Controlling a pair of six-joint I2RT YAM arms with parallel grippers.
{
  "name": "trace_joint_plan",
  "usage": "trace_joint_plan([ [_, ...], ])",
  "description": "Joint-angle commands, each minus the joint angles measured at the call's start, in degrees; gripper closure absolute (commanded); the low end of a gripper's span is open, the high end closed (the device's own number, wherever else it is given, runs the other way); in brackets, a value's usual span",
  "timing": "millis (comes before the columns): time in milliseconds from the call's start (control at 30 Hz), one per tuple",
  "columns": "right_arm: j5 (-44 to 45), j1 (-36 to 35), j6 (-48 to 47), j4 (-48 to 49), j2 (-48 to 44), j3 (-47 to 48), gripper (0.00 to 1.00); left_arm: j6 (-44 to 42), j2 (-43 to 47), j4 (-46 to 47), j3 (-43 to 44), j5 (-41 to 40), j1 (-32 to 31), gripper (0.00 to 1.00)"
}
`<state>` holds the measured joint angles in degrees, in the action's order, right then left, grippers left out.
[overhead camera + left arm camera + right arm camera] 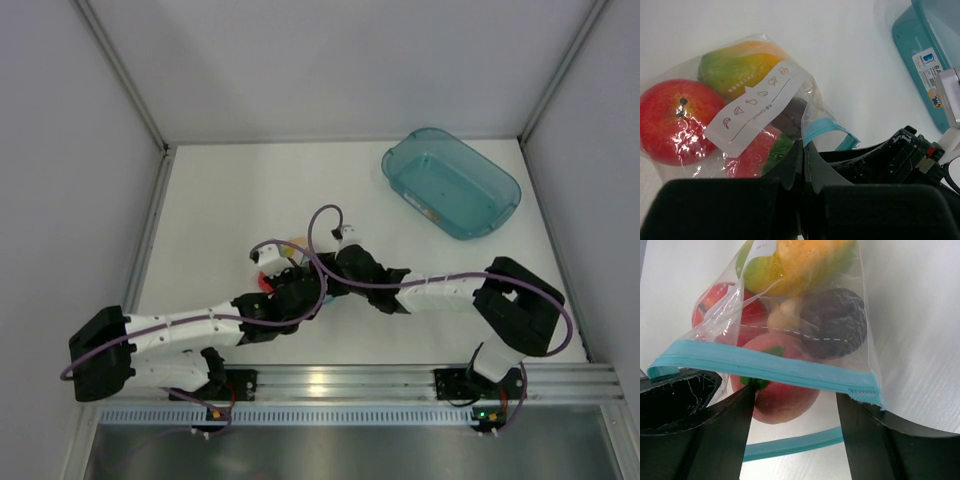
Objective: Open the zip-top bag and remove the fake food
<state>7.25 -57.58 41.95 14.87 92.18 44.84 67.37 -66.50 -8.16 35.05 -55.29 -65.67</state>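
Observation:
The zip-top bag [756,107] lies on the white table, clear plastic with a white label and a teal zip strip [765,365]. Its mouth gapes, and the lower strip [790,444] curves away below. The fake food is inside: a red apple-like ball [672,122], a yellow-green mango [737,62], a dark piece [832,322] and a pinkish peach [785,400] poking out of the mouth. My left gripper [807,150] is shut on the bag's edge by the zip. My right gripper [795,407] is open, one finger on each side of the peach. From above, bits of yellow and red fruit [293,243] show.
A teal translucent tub [450,182] stands at the back right, and its corner shows in the left wrist view [920,65]. Both arms cross close together over the middle of the table [220,200]. White walls close in the sides and back.

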Motion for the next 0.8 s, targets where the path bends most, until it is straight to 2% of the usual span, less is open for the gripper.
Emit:
trace_joint_plan([
  [0,-2.58,-0.25,-0.73,8.50,1.33,4.29,0.34,1.44,1.20,3.07,-0.24,3.78,-0.51,1.00],
  [33,-2.85,-0.34,-0.91,8.42,1.77,4.55,0.41,1.62,1.37,2.98,-0.24,3.78,-0.51,1.00],
  [133,-2.24,-0.08,-0.47,8.24,2.65,4.29,0.54,1.88,2.07,2.98,-0.24,3.52,-0.60,1.00],
  [300,-1.71,0.89,0.58,12.09,1.95,-0.18,0.64,1.97,4.35,2.98,-1.03,2.38,-0.60,1.00],
  [433,-2.32,1.33,0.59,13.25,1.77,-1.86,0.78,1.80,4.98,2.98,-1.47,1.59,-0.60,1.00],
  [767,1.01,1.60,-4.15,6.05,-7.35,-5.37,0.81,1.62,4.19,2.80,-3.58,-1.31,-0.51,1.00],
])
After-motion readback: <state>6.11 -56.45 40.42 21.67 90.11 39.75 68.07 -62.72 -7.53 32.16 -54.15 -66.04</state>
